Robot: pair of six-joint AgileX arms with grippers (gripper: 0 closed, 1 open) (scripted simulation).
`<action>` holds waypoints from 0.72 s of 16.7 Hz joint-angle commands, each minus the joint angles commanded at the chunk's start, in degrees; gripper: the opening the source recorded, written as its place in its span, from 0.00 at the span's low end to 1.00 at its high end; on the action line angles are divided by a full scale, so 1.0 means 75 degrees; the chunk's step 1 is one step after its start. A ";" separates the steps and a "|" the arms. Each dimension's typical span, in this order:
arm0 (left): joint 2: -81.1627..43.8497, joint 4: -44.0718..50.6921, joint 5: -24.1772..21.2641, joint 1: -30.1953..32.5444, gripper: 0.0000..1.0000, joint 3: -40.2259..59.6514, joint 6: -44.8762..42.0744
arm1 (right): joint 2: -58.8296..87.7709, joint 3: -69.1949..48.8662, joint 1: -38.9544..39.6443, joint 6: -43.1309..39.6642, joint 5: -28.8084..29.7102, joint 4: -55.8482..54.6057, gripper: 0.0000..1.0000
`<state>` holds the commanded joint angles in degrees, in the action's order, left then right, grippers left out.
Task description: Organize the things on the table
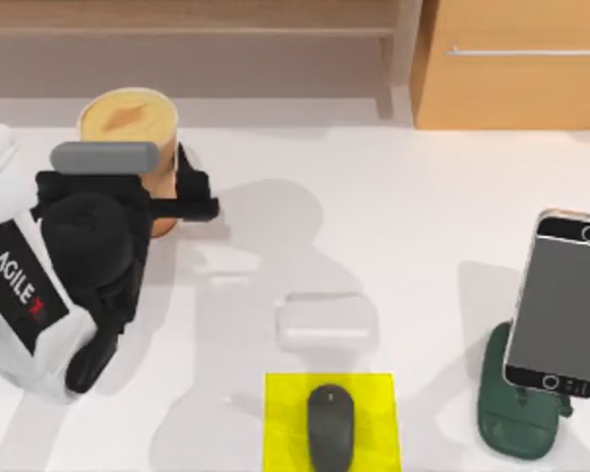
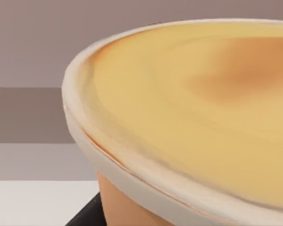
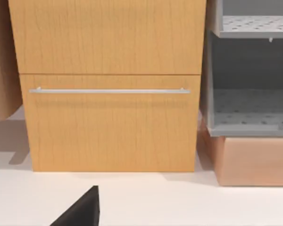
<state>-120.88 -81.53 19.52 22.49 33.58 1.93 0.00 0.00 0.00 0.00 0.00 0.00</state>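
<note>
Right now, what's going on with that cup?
Left gripper at the cup, far left of table. Mouse on yellow pad, phone on stand. Nothing in the way.

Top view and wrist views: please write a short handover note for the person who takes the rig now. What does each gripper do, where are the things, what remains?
Left gripper: at the orange paper cup, far left of the table, fingers on either side of its body; a firm grasp cannot be confirmed.
Right gripper: one dark fingertip shows, facing the wooden cabinet.
Mouse: lies on the yellow pad, near edge.
Smartphone: leans on the green stand, right side.
Done: mouse and phone appear placed.
Left: the cup, probably.
</note>
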 joint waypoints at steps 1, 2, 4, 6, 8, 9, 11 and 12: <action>0.0000 0.0000 0.0000 0.0000 0.25 0.0000 0.0000 | 0.0000 0.0000 0.0000 0.0000 0.0000 0.0000 1.00; 0.0000 0.0000 0.0000 0.0000 0.17 0.0000 0.0000 | 0.0000 0.0000 0.0000 0.0000 0.0000 0.0000 1.00; 0.0000 0.0000 0.0000 0.0000 0.02 0.0000 0.0000 | 0.0000 0.0000 0.0000 0.0000 0.0000 0.0000 1.00; 0.0000 0.0000 0.0000 0.0000 0.00 0.0000 0.0000 | 0.0000 0.0000 0.0000 0.0000 0.0000 0.0000 1.00; 0.0000 0.0000 0.0000 0.0000 0.00 0.0000 0.0000 | 0.0000 0.0000 0.0000 0.0000 0.0000 0.0000 1.00; 0.0000 0.0000 0.0000 0.0000 0.00 0.0000 0.0000 | 0.0000 0.0000 0.0000 0.0000 0.0000 0.0000 1.00; 0.0000 0.0000 0.0000 0.0000 0.00 0.0000 0.0000 | 0.0000 0.0000 0.0000 0.0000 0.0000 0.0000 1.00; 0.0000 0.0000 0.0000 0.0000 0.00 0.0000 0.0000 | 0.0000 0.0000 0.0000 0.0000 0.0000 0.0000 1.00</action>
<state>-120.88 -81.53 19.52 22.49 33.58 1.93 0.00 0.00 0.00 0.00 0.00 0.00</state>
